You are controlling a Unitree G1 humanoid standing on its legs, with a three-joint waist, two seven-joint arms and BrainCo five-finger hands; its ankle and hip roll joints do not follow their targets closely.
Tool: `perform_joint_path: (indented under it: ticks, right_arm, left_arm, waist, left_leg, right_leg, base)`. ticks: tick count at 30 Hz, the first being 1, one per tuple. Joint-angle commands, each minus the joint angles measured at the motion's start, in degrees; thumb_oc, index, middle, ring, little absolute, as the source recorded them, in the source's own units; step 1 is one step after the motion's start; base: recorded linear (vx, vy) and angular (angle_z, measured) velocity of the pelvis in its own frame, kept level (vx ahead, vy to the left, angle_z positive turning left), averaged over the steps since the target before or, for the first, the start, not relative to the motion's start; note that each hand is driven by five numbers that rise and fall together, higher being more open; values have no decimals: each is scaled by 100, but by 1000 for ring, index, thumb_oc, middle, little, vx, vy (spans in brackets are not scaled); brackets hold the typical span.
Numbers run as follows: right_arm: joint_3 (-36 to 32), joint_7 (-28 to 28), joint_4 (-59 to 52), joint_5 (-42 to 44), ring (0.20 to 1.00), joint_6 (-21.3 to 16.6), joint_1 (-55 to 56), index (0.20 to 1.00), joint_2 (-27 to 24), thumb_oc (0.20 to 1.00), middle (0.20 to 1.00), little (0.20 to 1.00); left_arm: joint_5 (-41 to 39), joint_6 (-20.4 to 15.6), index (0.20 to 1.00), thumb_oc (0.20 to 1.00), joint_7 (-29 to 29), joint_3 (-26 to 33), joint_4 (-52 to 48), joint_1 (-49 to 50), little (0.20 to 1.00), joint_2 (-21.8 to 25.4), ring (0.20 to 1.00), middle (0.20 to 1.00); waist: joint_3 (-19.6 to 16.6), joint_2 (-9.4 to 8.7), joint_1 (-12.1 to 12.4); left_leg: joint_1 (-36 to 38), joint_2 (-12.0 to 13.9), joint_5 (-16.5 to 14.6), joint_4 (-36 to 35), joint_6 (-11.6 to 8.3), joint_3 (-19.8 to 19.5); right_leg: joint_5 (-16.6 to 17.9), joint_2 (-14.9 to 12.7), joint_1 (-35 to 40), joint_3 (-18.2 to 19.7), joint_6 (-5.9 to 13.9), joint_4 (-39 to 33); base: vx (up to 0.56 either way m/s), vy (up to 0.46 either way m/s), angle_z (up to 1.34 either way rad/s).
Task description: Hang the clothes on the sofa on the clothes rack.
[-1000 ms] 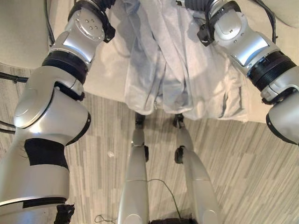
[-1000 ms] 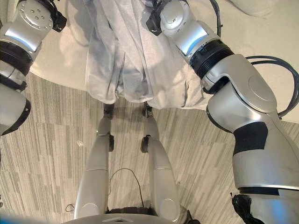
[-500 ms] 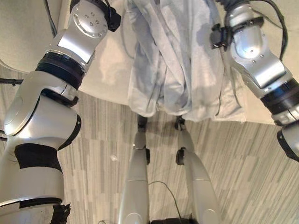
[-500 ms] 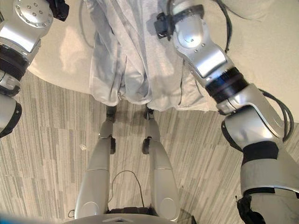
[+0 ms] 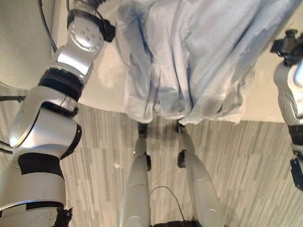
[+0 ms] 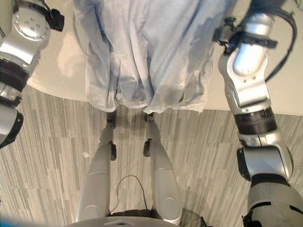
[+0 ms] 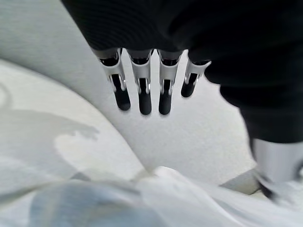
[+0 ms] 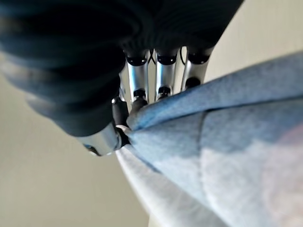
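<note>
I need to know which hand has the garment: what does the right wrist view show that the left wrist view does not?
Right wrist view: the right hand has fingers and thumb pinched on a fold of the light blue garment, which hangs from it. Left wrist view: the left hand has straight fingers holding nothing, above the pale sofa. Both views show some of the garment's fabric.

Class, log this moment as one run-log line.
right hand: pinching light-blue garment | left hand: open, empty | garment: hanging before sofa
</note>
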Motion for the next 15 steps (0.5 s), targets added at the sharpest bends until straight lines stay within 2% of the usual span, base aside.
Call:
perform_joint_path:
  ticks: [1,2,3,4,5,10,15]
  right_arm:
    - [-429,-145,-226,-306,200,-449,-25,200,-150,200,200,200]
    - [-473,-180,-224,-434,200,-392,1,200,-271,200,200,200]
    - [-570,-269,-195,-914,200,-156,43,200,-619,200,200,200]
    - [-561,-284,-205,-931,200,-147,47,200,-624,200,200,200]
    - [-647,-348,-252,-1419,200,38,78,200,-970,200,200,200]
    - [-650,-329,-247,-1490,200,160,74,200,-1240,200,200,200]
    - [-439,75,-128,-1050,200,200,117,200,-1406,200,200,200]
  left_arm:
    - [123,-292,1000,1000,122,354,-92,394,1000,-80,1000,1000]
    - [147,-299,1000,1000,108,411,-165,545,1000,-94,1000,1000]
    - [185,-322,1000,1000,55,572,-366,865,1000,-81,1000,1000]
    - [192,-317,1000,1000,57,591,-385,886,1000,-85,1000,1000]
    - [271,-368,1000,1000,12,718,-599,1178,1000,-71,1000,1000]
    - [206,-400,1000,1000,-84,1063,-922,1895,1000,-246,1000,1000]
    - [113,-378,1000,1000,-323,1163,-1085,2370,1000,-340,1000,1000]
  waist:
    - [-601,308,-157]
    - [-631,290,-160]
    - [-720,256,-145]
    - [-711,263,-147]
    - [-804,226,-143]
    - [-966,177,-119]
    - [-1096,60,-154]
  left_leg:
    - [203,23,342,-803,-83,-85]
    - [255,29,319,-803,-84,-86]
    - [377,46,248,-803,-97,-71]
    - [367,38,293,-803,-92,-69]
    - [513,61,205,-803,-107,-60]
    - [842,62,193,-803,-117,-25]
    - [1201,125,120,-803,-101,46]
  right_leg:
    - [-545,-268,514,52,960,3]
    - [-563,-262,568,54,958,3]
    - [-625,-252,685,32,959,3]
    - [-590,-260,675,32,956,3]
    - [-658,-252,825,17,962,3]
    - [-686,-263,1160,-10,946,3]
    - [-719,-275,1473,16,904,3]
  base:
    - [0,0,0]
    - [41,-29,-1]
    - [0,0,0]
    - [48,-38,-1]
    - [-16,-14,-3]
    - [19,-16,2]
    - [15,-4,0]
